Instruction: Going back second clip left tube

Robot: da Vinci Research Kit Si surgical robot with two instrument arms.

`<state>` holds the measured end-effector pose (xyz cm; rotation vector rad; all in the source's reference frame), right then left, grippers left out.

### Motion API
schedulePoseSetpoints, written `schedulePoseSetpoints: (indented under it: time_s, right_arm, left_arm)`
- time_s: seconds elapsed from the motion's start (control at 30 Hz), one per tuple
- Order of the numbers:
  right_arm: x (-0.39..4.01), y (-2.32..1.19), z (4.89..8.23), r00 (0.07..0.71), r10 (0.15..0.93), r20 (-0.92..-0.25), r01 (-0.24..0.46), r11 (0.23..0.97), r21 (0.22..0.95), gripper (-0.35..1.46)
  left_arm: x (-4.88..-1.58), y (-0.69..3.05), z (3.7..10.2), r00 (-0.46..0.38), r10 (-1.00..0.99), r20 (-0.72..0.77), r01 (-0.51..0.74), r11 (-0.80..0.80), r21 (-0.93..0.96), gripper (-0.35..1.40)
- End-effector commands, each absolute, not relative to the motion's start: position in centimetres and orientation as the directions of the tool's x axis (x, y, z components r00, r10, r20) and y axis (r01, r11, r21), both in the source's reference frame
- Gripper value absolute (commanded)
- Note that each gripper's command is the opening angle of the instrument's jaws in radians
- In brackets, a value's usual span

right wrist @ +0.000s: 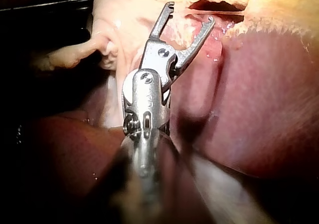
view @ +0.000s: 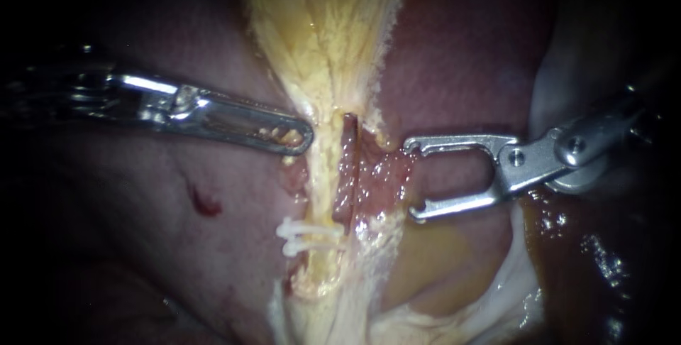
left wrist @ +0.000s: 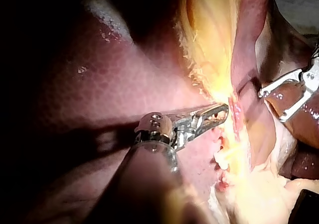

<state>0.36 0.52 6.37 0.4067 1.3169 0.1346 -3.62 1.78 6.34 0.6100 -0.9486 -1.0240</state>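
Two white clips point(view: 305, 236) sit side by side across the yellow left tube point(view: 323, 174), below a reddish strand point(view: 349, 174) beside it. My right instrument point(view: 411, 179) stands to the right of the tubes with its hooked jaws wide open and nothing between them; they are also open in the right wrist view point(right wrist: 190, 13) and the left wrist view point(left wrist: 272, 105). The slotted jaws of my left instrument point(view: 301, 139) lie together, their tip against the left edge of the yellow tissue above the clips, with fat crumbs stuck on. The left wrist view point(left wrist: 222, 113) shows the same.
Purple-red liver point(view: 177, 245) spreads on both sides, with a small red spot point(view: 204, 203). A wide fan of yellow fatty tissue point(view: 326, 25) runs up from the tubes. Pale glistening membrane point(view: 496, 295) and dark wet tissue point(view: 589, 260) lie under my right instrument.
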Motion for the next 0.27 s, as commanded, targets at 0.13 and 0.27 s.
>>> schedulePoseSetpoints:
  time_s: [0.13, 0.27]
  right_arm:
    - [0.37, 0.52, 6.37, 0.255, 0.323, -0.911, 0.132, 0.922, 0.364, 0.50]
    - [0.37, 0.52, 6.37, 0.255, 0.323, -0.911, 0.132, 0.922, 0.364, 0.50]
  left_arm:
    - [-3.61, 1.77, 6.33, 0.201, -0.909, 0.365, 0.433, 0.417, 0.799, -0.35]
    - [-3.60, 1.78, 6.33, 0.201, -0.909, 0.365, 0.432, 0.417, 0.800, -0.35]
